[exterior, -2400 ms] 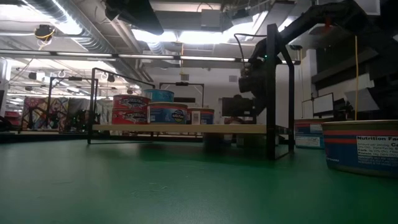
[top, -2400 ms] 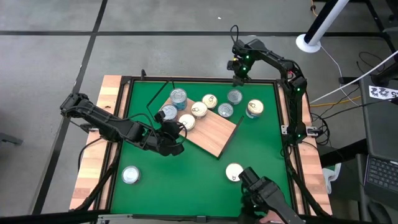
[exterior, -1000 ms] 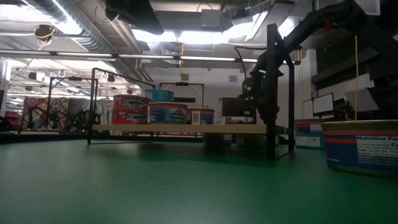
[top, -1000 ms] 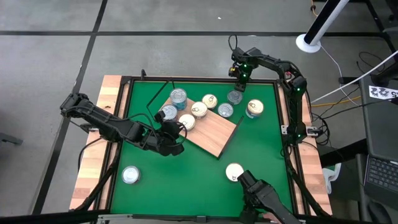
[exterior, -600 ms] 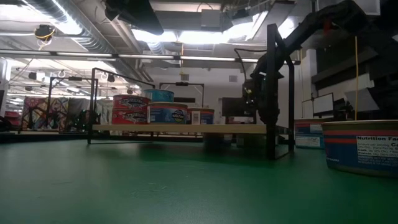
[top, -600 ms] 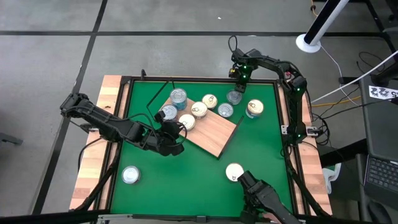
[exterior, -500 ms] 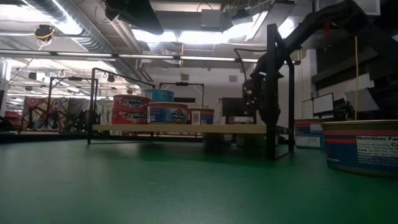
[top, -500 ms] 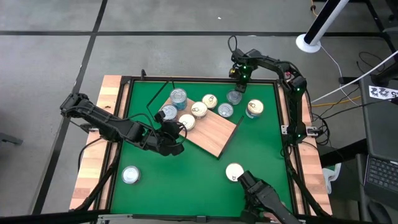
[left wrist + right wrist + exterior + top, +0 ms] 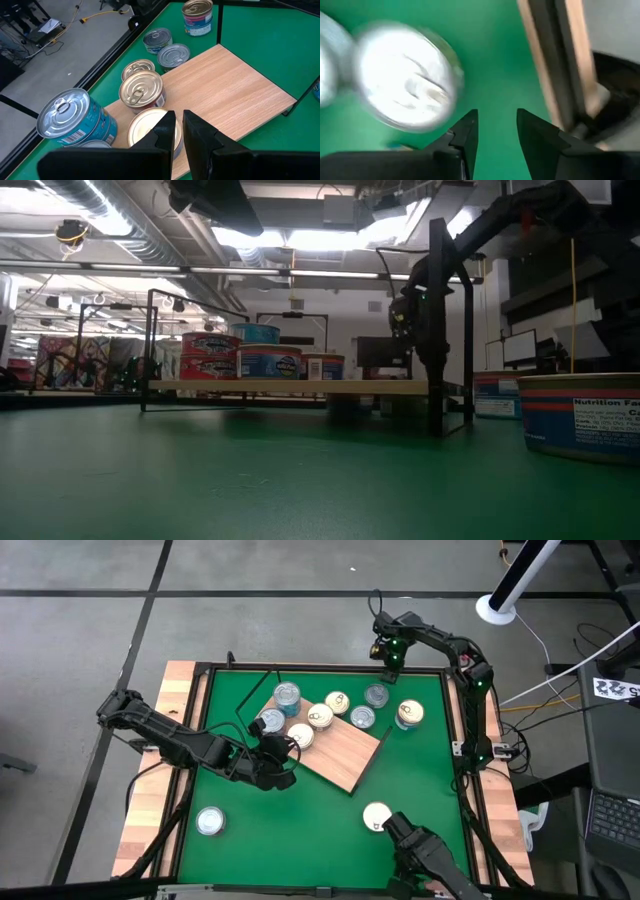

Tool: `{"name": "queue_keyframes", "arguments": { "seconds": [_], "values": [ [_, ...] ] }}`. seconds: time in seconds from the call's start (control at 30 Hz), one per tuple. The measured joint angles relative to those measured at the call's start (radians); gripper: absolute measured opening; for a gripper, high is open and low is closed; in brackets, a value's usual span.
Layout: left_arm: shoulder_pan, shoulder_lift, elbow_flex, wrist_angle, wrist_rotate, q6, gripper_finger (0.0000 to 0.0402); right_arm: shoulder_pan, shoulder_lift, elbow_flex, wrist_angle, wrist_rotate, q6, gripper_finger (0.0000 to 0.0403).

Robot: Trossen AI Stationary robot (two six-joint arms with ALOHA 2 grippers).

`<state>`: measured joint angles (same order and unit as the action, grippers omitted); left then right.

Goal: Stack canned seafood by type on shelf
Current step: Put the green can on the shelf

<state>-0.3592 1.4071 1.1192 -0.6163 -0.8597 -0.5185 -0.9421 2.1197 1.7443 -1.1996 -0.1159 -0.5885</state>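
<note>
The wood-grain shelf [image 9: 340, 755] stands on short legs on the green mat, and it also shows in the low view [image 9: 290, 386]. Several tins stand on its far-left part [image 9: 320, 716]; two silver-lidded tins [image 9: 377, 695] and a third tin [image 9: 409, 714] stand on the mat by its far right corner. My left gripper [image 9: 291, 744] is shut, over a cream-lidded tin [image 9: 147, 127] at the shelf's left end. My right gripper [image 9: 385, 668] is open and empty, raised near the table's far edge, beyond a silver tin lid [image 9: 405, 90]. My left gripper's shut fingers [image 9: 167, 127] stand over the cream-lidded tin's rim, slanting down from the table's left side. I cannot tell whether they touch it.
One tin [image 9: 209, 821] stands alone on the mat at the near left, another [image 9: 377, 816] near the front edge beside a dark device [image 9: 425, 855]. A black frame and pale wooden rails [image 9: 160, 770] edge the mat. The shelf's near-right half [image 9: 235, 95] is bare.
My right gripper has come down a little by the table's far edge, staying open. My left arm and the tins have kept still.
</note>
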Motion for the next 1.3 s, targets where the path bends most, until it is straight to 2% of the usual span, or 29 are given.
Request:
{"name": "queue_keyframes", "arguments": {
  "seconds": [0.1, 0.17, 0.43, 0.77, 1.03, 1.3],
  "values": [
    [0.000, 0.000, 0.000, 0.000, 0.000, 0.000, 0.0031, 0.000, 0.000, 0.006, -0.009, -0.139, 0.020, 0.0133],
    [0.000, 0.000, 0.000, 0.000, 0.000, 0.000, 0.0031, 0.004, -0.001, -0.002, -0.003, -0.173, 0.020, 0.0134],
    [0.000, 0.000, 0.000, 0.000, 0.000, 0.001, 0.0031, 0.022, -0.001, -0.076, 0.091, -0.061, -0.003, 0.0133],
    [0.000, 0.000, 0.000, 0.000, 0.000, -0.004, 0.0031, 0.019, -0.003, -0.092, 0.126, -0.033, -0.004, 0.0133],
    [0.000, 0.000, 0.000, 0.000, 0.000, -0.029, 0.0031, 0.017, 0.018, -0.098, 0.174, 0.090, -0.006, 0.0133],
    [0.000, 0.000, 0.000, 0.000, 0.000, -0.028, 0.0031, 0.018, 0.026, -0.151, 0.178, 0.088, -0.022, 0.0133]
  ]
}}
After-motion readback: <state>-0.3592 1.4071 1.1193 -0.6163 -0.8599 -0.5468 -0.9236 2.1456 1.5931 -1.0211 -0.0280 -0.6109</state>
